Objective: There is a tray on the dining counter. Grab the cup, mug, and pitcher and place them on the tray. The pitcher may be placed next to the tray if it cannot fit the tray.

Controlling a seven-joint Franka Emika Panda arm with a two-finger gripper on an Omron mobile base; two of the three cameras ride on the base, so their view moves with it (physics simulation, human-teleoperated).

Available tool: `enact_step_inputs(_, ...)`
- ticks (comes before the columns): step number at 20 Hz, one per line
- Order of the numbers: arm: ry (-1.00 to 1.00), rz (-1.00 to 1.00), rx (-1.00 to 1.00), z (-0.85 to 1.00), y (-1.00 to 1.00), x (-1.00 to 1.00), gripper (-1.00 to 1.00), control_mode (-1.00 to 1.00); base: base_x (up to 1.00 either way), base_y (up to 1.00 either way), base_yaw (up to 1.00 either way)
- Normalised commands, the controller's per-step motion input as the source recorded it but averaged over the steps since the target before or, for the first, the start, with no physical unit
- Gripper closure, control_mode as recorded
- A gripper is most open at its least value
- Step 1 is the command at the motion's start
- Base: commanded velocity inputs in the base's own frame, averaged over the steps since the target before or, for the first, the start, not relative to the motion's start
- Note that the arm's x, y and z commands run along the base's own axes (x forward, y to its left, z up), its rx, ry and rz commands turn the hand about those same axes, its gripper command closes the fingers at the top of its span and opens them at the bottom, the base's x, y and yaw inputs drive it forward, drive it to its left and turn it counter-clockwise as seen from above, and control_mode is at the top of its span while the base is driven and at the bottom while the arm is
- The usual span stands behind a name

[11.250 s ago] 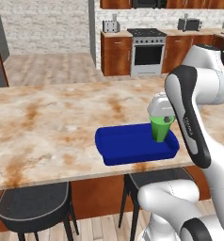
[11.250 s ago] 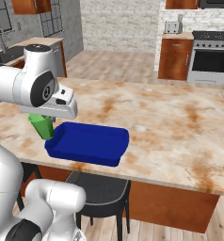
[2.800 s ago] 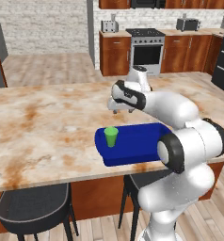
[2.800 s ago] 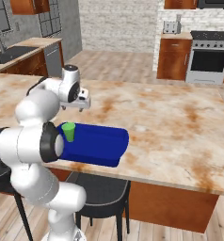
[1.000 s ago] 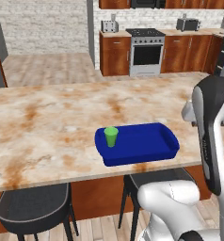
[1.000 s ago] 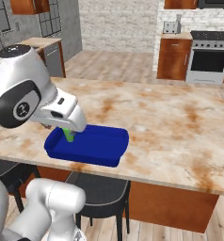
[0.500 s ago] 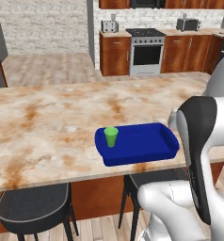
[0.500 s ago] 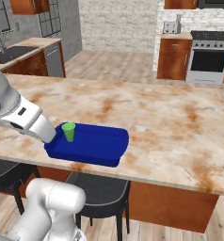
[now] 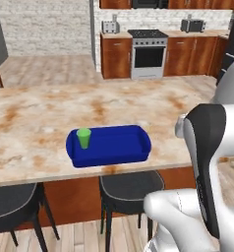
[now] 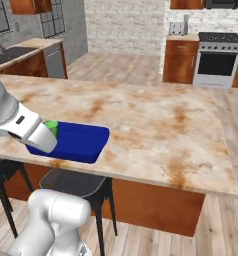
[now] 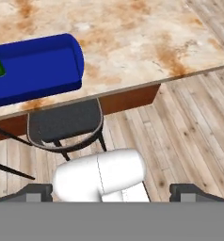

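1. The arm [image 9: 210, 162] is seen folded back near the base, its dark-sided link upright at the near right of the left base view.
2. In the hand view, the gripper [image 11: 112, 190] is pointed down past the counter edge at a stool [image 11: 64, 124] and wood floor; its fingertips [image 11: 36, 190] are spread wide apart, with nothing between them.
3. The tray [image 9: 116, 145] is found on the dining counter [image 9: 35, 123], near its near edge.
4. The cup [image 9: 83, 138] is stood upright inside the tray, at its left end.
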Motion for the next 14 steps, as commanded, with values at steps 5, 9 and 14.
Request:
enact_step_inputs(5, 0.00, 0.00, 0.00, 0.00, 0.00, 0.00, -1.00, 1.00, -0.54, -1.00, 0.05)
enact_step_inputs(9, 0.00, 0.00, 0.00, 0.00, 0.00, 0.00, -1.00, 1.00, -0.68, -1.00, 0.00)
enact_step_inputs(14, 0.00, 0.00, 0.00, 0.00, 0.00, 0.00, -1.00, 1.00, -0.64, -1.00, 0.00)
